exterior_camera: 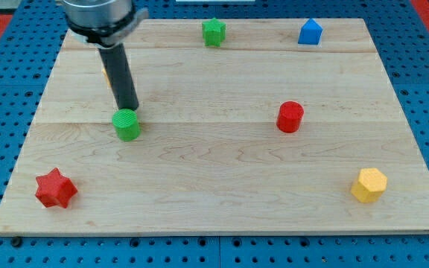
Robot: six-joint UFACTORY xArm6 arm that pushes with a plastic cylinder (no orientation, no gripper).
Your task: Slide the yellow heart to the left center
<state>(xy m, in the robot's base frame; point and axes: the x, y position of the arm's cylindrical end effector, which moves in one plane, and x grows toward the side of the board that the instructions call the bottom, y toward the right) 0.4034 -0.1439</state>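
The yellow heart [108, 74] shows only as a thin yellow-orange sliver at the left edge of my rod, just above the green cylinder [126, 124] in the view, so I cannot tell which way it points or how its long axis runs. My end effector is a bare rod pinching nothing, and my tip [129, 109] sits just above the cylinder, perhaps touching it. I judge the push is under way: next I should work around to the heart's right and slide it leftward past the cylinder across the bench [214, 216].

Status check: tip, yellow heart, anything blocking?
My tip just above green cylinder, touching or nearly. Only a sliver of yellow heart in view, at the rod's left edge; yellow hexagon, bottom right.
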